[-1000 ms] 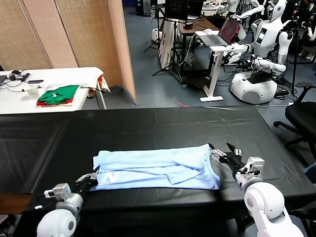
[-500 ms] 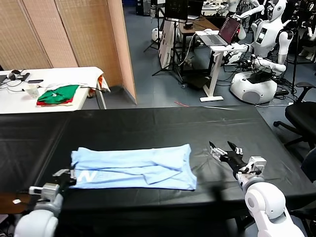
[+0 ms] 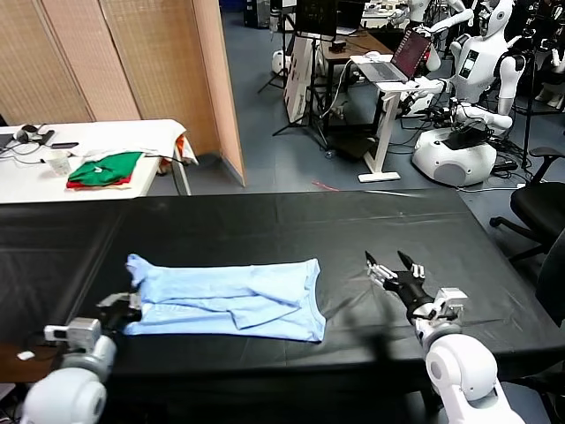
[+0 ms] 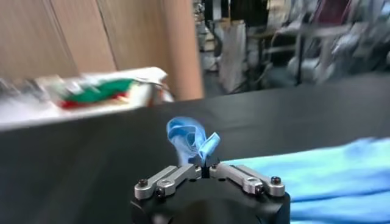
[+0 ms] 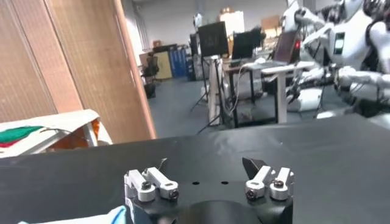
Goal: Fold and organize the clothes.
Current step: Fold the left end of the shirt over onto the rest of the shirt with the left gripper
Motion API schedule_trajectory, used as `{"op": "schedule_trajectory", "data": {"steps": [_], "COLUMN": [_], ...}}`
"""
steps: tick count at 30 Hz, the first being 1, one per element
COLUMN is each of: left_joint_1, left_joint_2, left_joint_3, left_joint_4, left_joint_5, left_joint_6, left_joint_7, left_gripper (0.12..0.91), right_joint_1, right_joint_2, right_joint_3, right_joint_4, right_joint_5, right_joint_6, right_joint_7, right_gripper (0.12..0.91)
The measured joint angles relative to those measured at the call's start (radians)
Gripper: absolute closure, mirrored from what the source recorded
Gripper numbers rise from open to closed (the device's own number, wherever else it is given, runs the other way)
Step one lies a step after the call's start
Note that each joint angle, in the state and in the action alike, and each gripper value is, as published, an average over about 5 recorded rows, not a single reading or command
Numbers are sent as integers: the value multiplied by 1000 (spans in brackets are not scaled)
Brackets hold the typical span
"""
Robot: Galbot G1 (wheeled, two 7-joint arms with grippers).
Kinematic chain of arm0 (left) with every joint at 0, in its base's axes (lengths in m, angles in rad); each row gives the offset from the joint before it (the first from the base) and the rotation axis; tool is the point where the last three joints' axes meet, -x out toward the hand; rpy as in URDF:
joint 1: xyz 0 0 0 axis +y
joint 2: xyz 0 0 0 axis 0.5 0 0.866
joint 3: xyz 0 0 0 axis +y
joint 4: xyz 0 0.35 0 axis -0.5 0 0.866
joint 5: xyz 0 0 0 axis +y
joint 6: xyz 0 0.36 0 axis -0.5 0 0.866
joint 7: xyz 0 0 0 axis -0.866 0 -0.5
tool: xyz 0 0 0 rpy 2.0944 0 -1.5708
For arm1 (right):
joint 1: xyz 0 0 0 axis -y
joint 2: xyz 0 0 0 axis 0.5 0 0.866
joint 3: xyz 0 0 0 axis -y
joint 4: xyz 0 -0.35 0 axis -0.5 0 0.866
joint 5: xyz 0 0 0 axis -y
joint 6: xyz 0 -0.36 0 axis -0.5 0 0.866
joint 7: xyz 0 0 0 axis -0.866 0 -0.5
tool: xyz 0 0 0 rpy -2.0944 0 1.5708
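Observation:
The pale sky-blue T-shirt [image 3: 229, 300] lies folded lengthwise on the black table [image 3: 282, 221], left of centre. My left gripper [image 3: 131, 305] is shut on the shirt's left end; in the left wrist view a bunched blue fold [image 4: 192, 139] stands up from the closed left gripper [image 4: 204, 169]. My right gripper [image 3: 390, 269] is open and empty above the bare table, to the right of the shirt and apart from it. In the right wrist view the right gripper [image 5: 206, 165] has its jaws wide apart, and a corner of blue cloth [image 5: 113, 216] shows beside it.
A white side table [image 3: 88, 146] at the back left holds folded green and red garments [image 3: 104, 170]. Beyond the black table stand a wooden screen [image 3: 132, 62], a laptop desk [image 3: 388, 71], white robots [image 3: 463, 79] and an office chair [image 3: 538, 208].
My left gripper has pulled the shirt leftward across the table. My right gripper stays open, now well apart from the shirt's right end.

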Motion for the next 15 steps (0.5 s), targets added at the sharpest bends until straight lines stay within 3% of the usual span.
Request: {"op": "schedule_trajectory", "data": {"steps": [5, 15], "left_joint_1": [-41, -133], "left_joint_2": [-98, -239], "left_joint_3": [113, 318], "left_joint_4": [-11, 33], "left_joint_5": [-80, -95], "left_joint_6": [8, 7], "left_joint_7": [-12, -16], "left_gripper": [860, 860], "right_joint_1": [-51, -135], "right_joint_2": [25, 43], "right_joint_3": [27, 81], "right_joint_4": [3, 31], "right_joint_5": [-41, -49], "right_joint_6": [19, 26], "right_joint_7": [-6, -10], "right_gripper": [118, 118]}}
